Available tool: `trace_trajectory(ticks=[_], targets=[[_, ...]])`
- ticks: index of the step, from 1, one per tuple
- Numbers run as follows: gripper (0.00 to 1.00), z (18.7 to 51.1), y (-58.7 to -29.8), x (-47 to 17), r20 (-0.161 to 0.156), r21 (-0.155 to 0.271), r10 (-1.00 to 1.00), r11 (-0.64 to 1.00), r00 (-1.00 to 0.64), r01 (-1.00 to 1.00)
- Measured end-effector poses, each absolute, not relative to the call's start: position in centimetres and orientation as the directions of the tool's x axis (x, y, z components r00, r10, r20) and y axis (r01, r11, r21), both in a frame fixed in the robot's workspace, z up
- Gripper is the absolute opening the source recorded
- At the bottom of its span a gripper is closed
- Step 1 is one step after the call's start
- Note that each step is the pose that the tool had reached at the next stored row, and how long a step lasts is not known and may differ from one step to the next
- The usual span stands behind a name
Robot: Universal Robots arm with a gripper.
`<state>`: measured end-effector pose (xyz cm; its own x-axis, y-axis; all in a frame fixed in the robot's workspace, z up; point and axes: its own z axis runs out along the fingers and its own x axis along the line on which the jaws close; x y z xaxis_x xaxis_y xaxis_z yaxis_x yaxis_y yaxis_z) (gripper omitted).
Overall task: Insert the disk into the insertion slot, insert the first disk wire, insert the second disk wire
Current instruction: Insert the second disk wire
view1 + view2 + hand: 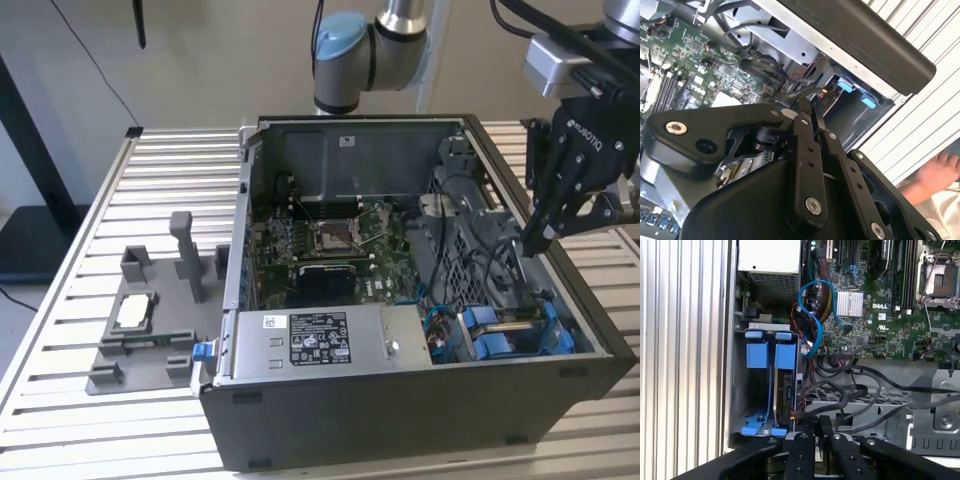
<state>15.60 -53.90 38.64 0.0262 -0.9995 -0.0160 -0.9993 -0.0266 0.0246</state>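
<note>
Inside the insertion slot (741, 390), the disk (786, 386) stands on edge, lengthwise.

The computer case (400, 410) lies open on the slatted table (60, 400). Inside the case, the motherboard (330, 250) covers the floor toward the exterior view's left. The power supply box (310, 340) sits along the wall nearest that camera. The insertion slot (510, 335) is in the near corner on the exterior view's right, with the disk (786, 390) standing in it. The gripper (533, 243) hangs inside the case over the cables (490, 265), farther back than the slot. Outside the case, on the exterior view's left, a parts fixture (105, 372) lies on the table.
</note>
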Motion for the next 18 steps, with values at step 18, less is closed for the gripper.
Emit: trace_trajectory(ticks=[18], targets=[[0.16, 38.8, -54.4, 11.5, -0.016, 0.016, -1.000, -0.027, 0.026, -1.000]])
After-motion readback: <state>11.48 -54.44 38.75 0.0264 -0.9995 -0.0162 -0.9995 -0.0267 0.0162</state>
